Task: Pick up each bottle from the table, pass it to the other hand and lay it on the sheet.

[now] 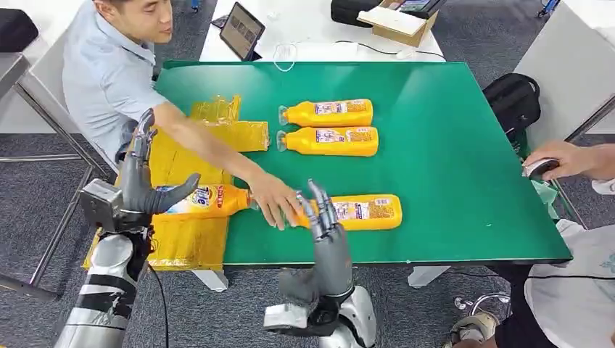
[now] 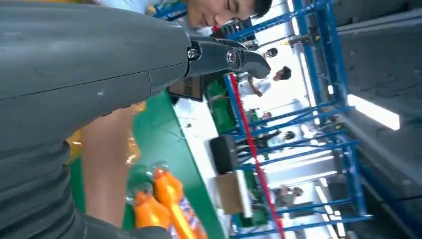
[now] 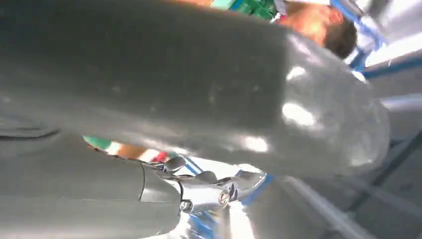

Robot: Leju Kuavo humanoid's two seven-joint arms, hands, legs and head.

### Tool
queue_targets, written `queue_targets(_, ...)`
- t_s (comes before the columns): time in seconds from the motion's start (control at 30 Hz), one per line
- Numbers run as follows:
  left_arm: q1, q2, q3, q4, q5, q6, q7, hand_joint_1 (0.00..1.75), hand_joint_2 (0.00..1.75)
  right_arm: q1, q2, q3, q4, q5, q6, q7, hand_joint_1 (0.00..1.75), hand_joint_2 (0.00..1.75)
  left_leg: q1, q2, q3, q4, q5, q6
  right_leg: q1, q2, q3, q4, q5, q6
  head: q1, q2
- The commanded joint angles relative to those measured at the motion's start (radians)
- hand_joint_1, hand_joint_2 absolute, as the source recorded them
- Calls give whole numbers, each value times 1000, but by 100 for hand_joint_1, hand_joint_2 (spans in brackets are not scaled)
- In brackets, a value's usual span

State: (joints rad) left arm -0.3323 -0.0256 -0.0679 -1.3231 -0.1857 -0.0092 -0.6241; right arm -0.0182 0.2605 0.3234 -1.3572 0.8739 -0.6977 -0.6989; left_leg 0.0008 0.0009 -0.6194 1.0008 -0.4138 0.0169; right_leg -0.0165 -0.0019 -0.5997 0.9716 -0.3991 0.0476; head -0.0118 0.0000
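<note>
Four orange bottles (image 1: 326, 113) with blue-and-red labels lie on a green table (image 1: 464, 145); the sheet (image 1: 190, 243) is crinkled yellow.

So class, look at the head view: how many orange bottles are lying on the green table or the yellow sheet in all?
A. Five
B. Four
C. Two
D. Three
B. Two bottles lie side by side mid-table, one sits near the front edge under the person's hand, and one rests on the yellow sheet behind the left hand.
</note>
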Motion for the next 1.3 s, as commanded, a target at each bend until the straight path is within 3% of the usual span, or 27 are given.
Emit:
queue_targets(0.03, 181, -92, 44, -237, -4, 155, 99, 0, 175, -91, -109, -191, 281, 329, 0, 279, 0, 175, 1, 1, 6, -1, -2, 0, 1, 1, 6, -3, -1, -1, 0, 0)
queue_targets(0.17, 239, -100, -27, -257, -15, 286, 166, 0, 175, -74, -216, -73, 286, 381, 44, 493, 0, 175, 0, -2, 5, -2, -2, 0, 1, -2, 7, -4, -1, 0, 0, 0)
queue_targets(0.4, 340, -93, -78, -363, -43, 295, 134, 0, 175, -57, -253, -79, 276, 433, 74, 587, 0, 175, 0, -3, 5, 0, -4, 0, 0, -1, 7, -3, -3, -1, 0, 0)
queue_targets(0.53, 355, -101, -97, -375, -42, 295, 144, 0, 175, -64, -262, -101, 292, 427, 92, 608, 0, 175, -1, -4, 1, 0, -2, 1, 0, -2, 2, -2, -1, 0, 0, 0)
queue_targets(0.6, 354, -98, -107, -356, 93, 194, 224, 0, 175, -82, -264, -117, 344, 425, 81, 621, 0, 175, -1, -4, 2, 0, -3, 0, 0, -2, 4, -2, -2, 0, 0, 0)
queue_targets(0.77, 332, -103, -149, -302, 144, 166, 207, 0, 175, -198, -253, -107, 527, 450, 1, 597, 0, 175, 0, -2, 3, 0, -3, 0, 0, -1, 4, -3, -1, -1, 0, 0)
queue_targets(0.97, 320, -105, -157, -262, 158, 167, 214, 0, 175, -248, -247, -104, 524, 525, 0, 602, 0, 175, -1, -2, 3, -1, -2, 0, 0, -1, 4, -2, -1, -1, 0, 0)
queue_targets(1.3, 301, -111, -176, -234, 238, 117, 256, 0, 175, -289, -227, -91, 612, 522, 0, 576, 0, 175, -1, -3, 5, 0, -3, 0, 0, -1, 6, -2, -2, -1, 0, 0)
